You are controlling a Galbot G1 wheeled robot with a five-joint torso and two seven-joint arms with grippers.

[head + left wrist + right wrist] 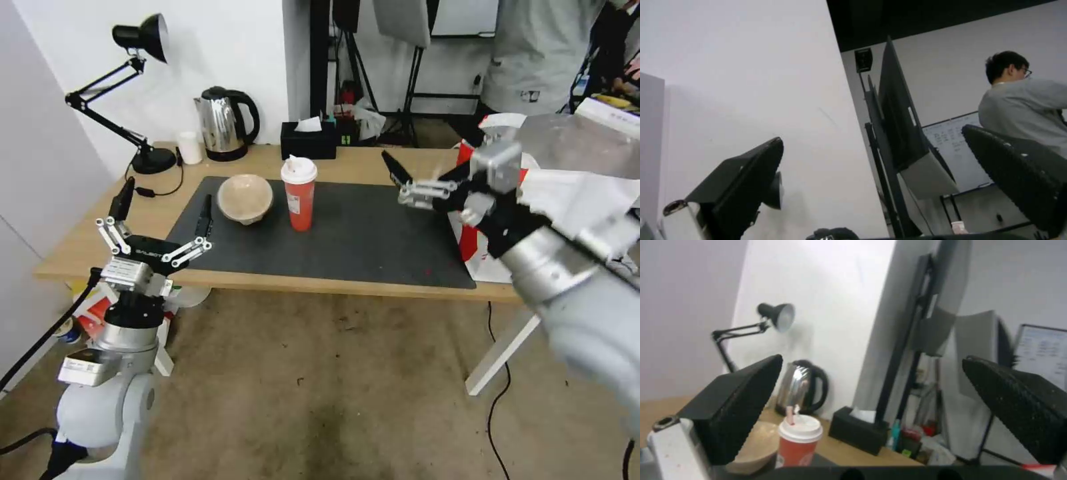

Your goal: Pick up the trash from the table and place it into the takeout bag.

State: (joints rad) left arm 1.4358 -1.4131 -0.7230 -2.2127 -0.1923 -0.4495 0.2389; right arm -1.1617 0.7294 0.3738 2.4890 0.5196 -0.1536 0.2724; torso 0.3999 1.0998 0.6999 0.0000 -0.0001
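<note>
On the table [87, 240], a beige paper-pulp bowl [245, 198] and a tall red cup with a white lid [299, 193] stand side by side at the back of the dark mat [373, 233]. The takeout bag [480, 263] sits at the table's right end, its silvery lining [580, 143] showing, partly hidden behind my right arm. My right gripper [407, 181] hovers open and empty over the mat's right part, beside the bag and well right of the cup. Its wrist view shows the cup [799, 443] and bowl [755, 446] ahead between the spread fingers [738, 406]. My left gripper [163, 203] stands open, pointing upward, at the table's front left edge.
A black desk lamp [140, 40], a small white cup [190, 147], a steel kettle [227, 123] and a black tissue box [308, 140] line the table's back edge. Stands and cables crowd the room behind. Carpeted floor lies in front of the table.
</note>
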